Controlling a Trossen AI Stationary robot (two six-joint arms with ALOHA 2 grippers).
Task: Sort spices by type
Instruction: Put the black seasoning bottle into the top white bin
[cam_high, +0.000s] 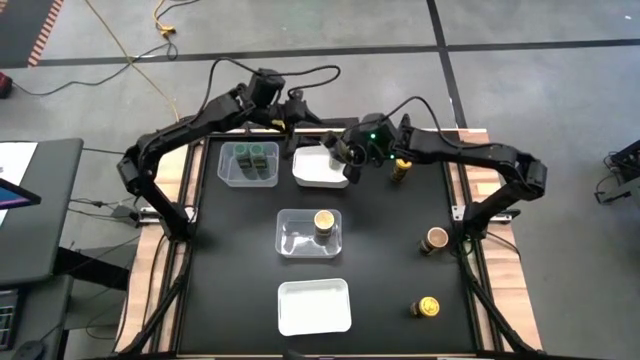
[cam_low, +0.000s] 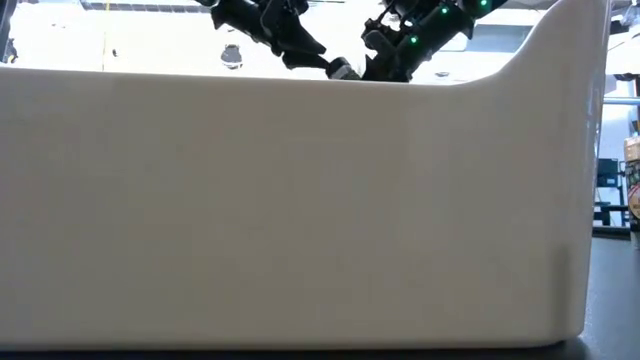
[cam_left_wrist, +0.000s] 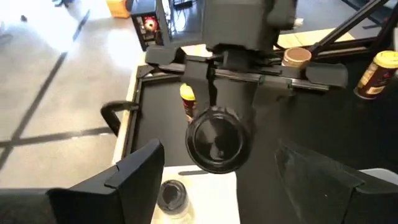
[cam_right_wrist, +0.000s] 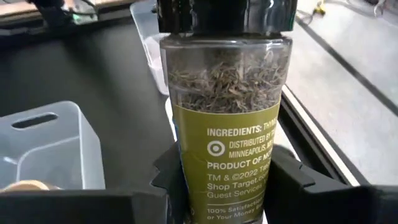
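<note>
My right gripper (cam_high: 345, 150) is shut on a dark-grey-lidded spice jar (cam_right_wrist: 227, 124) above the white tray (cam_high: 322, 178) at the table's far middle. A second dark-grey-lidded jar (cam_left_wrist: 171, 194) stands in that tray. My left gripper (cam_high: 303, 135) is open and empty just beyond the tray's far left corner, facing the held jar's lid (cam_left_wrist: 217, 140). Two green-lidded jars (cam_high: 250, 155) stand in a clear tray. One tan-lidded jar (cam_high: 324, 222) stands in the middle clear tray. A yellow-lidded jar (cam_high: 398, 170), a tan-lidded one (cam_high: 435, 240) and another yellow-lidded one (cam_high: 427, 307) stand on the table at the right. My right gripper pinches the jar's labelled lower body (cam_right_wrist: 186, 180) between its two fingers, one on each side. The fingers come from the table's right, slanting down, and lie across the jar. The lid end sticks out to one side of the fingers. The jar is lifted clear, tilted over the white tray.
A second white tray (cam_high: 314, 318) lies near the front edge; its wall (cam_low: 300, 200) fills the low view. The table's wooden side rails (cam_high: 470, 190) border the black mat. Free mat lies between the trays and the loose jars on the right.
</note>
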